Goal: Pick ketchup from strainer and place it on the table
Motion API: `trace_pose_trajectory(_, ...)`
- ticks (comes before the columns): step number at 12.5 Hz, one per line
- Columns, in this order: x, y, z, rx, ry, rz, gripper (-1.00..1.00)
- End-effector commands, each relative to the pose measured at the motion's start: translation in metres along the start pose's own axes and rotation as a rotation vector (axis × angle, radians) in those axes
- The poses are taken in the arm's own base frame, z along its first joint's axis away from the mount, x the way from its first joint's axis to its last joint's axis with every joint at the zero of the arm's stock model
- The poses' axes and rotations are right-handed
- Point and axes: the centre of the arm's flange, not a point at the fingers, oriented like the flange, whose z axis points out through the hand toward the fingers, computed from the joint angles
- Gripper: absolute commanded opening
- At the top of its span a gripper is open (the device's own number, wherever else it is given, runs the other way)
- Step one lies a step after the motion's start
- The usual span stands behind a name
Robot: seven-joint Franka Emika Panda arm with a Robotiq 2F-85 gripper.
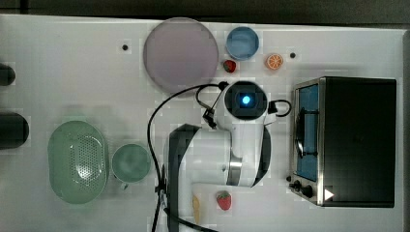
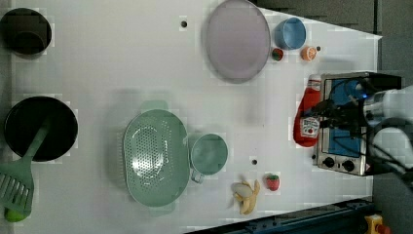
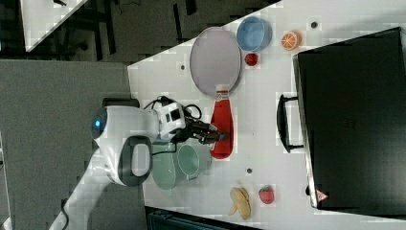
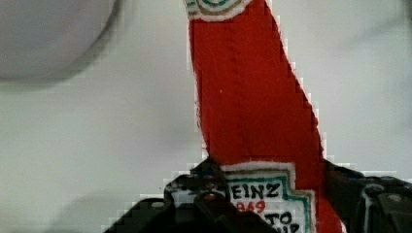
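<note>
Ketchup (image 2: 307,117): red bottle, white cap, white label with dark print; clamped at the label by the tool, held out over the surface.
Tool (image 3: 218,137): black fingers pressed on both sides of the bottle.
Strainer (image 2: 155,157): pale green, on the surface (image 2: 117,58), well apart from the bottle, beside a green cup (image 2: 208,154).
Plate (image 3: 215,60): lilac, near the bottle's cap in the right view.

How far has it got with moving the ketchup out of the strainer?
Done: the strainer is empty. In hand: the pincer grips the ketchup by its label, near the plate. Left: setting it on the table and letting go.
</note>
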Motion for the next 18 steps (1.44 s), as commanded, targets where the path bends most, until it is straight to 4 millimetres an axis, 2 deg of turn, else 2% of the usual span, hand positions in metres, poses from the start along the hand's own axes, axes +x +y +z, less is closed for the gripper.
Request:
trace_pose_trajectory(1,-0.018,-0.027,0.017,0.019,0.074,-0.123,0.18)
trace_pose_trajectory(4,-0.021,-0.023,0.065,0.016,0.051,-0.12,0.18)
trace_pose_trajectory(5,-0.019,-0.024,0.079,0.018,0.05,-0.119,0.24)
trace_pose_trajectory(7,-0.017,-0.025,0.098,0.023,0.054,-0.12,0.65)
trace_pose_trajectory(8,-0.016,-0.027,0.098,0.027,0.061,-0.12,0.87)
trace_pose_trajectory(9,-0.014,-0.027,0.089,0.032,0.074,-0.119,1.0)
trace_pose_trajectory(10,-0.01,-0.029,0.071,0.042,0.102,-0.117,1.0)
trace_pose_trajectory(12,-0.001,-0.035,0.019,0.071,0.17,-0.102,1.0)
trace_pose_trajectory(15,0.005,-0.044,-0.076,0.094,0.193,0.053,1.0)
trace_pose_trajectory(18,-0.003,-0.051,-0.166,0.053,0.107,0.235,1.0)
